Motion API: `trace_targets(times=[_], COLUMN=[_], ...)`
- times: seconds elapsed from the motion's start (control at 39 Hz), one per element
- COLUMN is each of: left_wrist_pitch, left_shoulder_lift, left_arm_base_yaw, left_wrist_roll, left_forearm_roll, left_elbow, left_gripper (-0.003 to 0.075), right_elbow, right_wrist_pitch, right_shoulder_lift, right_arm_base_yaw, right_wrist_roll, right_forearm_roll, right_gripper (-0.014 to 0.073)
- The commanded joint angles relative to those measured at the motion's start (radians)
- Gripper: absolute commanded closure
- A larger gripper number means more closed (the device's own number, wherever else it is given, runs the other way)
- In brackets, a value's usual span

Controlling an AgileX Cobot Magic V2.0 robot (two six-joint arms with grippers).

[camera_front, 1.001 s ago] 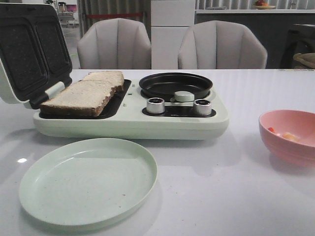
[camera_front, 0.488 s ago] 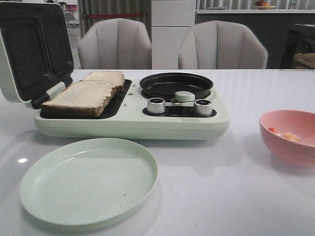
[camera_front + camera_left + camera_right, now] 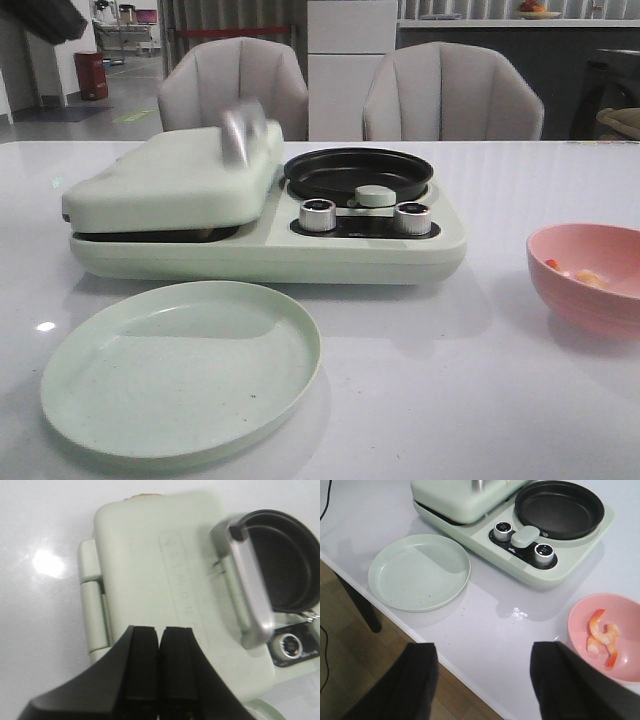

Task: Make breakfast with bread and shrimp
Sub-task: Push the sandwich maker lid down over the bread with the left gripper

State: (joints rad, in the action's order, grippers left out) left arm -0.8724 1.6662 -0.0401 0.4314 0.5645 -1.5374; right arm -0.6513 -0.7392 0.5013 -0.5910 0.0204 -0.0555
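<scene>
The pale green sandwich maker (image 3: pixel 265 245) now has its lid (image 3: pixel 170 180) down over the bread, which is hidden except for a tan sliver of crust (image 3: pixel 137 496) at the lid's far edge. The lid's silver handle (image 3: pixel 252 585) looks blurred. My left gripper (image 3: pixel 160 630) hovers above the lid, shut with nothing in it. Curled orange-pink shrimp (image 3: pixel 602 637) lie in a pink bowl (image 3: pixel 590 255) at the right. My right gripper (image 3: pixel 485 652) stands wide open and empty above the table's front edge, left of the bowl.
A pale green plate (image 3: pixel 180 370) lies in front of the sandwich maker. A black round pan (image 3: pixel 358 172) sits on the appliance's right half, behind two silver knobs (image 3: pixel 317 214). Two grey chairs (image 3: pixel 235 90) stand behind the table.
The sandwich maker's lid has swung down from upright and now covers both bread slices. Its handle is blurred with motion. The plate and bowl have not moved.
</scene>
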Motion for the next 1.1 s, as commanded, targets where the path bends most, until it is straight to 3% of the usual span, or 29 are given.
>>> trace_targets(times=[0.0,0.28,0.8,1.08], left_wrist_pitch=[0.039,0.125,0.314,0.357], left_shoulder_lift=[-0.113,-0.337,-0.716,-0.831], left_arm_base_yaw=[-0.034,-0.162,-0.544,-0.628], left_wrist_roll=[0.076,0.215,0.215,0.215], left_forearm_roll=[0.087,0.187,0.189,0.189], left_elbow=[0.030,0.296,0.662,0.792], left_gripper=[0.0622,0.0622,0.0622,0.0622], right_elbow=[-0.027,-0.027,-0.027,-0.027], right_wrist_pitch=[0.071,0.071,0.071,0.071], right_shoulder_lift=[0.002,0.002,0.002,0.002], right_arm_base_yaw=[0.002,0.002,0.002,0.002], right_wrist_roll=[0.004,0.004,0.004,0.004], right_forearm_roll=[0.003,0.003,0.003,0.003], right_gripper=[0.0085,0.0085,0.0085,0.0085])
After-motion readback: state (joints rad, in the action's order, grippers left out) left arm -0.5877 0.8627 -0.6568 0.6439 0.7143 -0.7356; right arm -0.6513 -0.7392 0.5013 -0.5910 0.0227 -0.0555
